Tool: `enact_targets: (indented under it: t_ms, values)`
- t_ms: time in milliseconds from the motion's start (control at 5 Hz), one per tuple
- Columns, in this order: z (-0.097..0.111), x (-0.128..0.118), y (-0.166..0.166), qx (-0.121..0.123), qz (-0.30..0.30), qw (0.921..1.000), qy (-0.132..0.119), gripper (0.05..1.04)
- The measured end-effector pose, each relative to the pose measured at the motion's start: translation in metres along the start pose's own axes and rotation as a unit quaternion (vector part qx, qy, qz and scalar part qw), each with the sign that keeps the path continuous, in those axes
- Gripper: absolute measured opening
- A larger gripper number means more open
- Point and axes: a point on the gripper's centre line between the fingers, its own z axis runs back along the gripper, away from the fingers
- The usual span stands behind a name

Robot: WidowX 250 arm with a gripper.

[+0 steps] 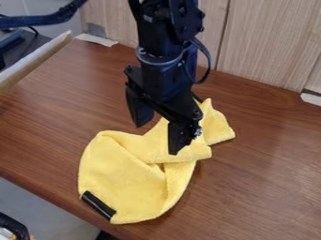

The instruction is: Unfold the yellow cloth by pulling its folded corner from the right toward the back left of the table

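And here's the gripper (160, 125), fingers parted, grasping nothing, over the yellow cloth's (119, 168) twelve-o'clock side, where overlapping folds seemingly prop it up off the table (263, 187), black tab (98, 205) at seven!

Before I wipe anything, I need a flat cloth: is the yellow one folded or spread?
Loosely folded, not spread: the yellow cloth lies rumpled on the table, overlapping itself near the gripper.
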Motion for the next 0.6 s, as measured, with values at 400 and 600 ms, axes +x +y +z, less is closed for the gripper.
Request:
enact_targets:
  t_ms: [400,600]
  values:
    - [-0.015,0.01,-0.011,-0.004,-0.012,0.9995,0.028,1.0]
    - [-0.024,0.023,-0.016,-0.006,-0.023,0.999,0.039,1.0]
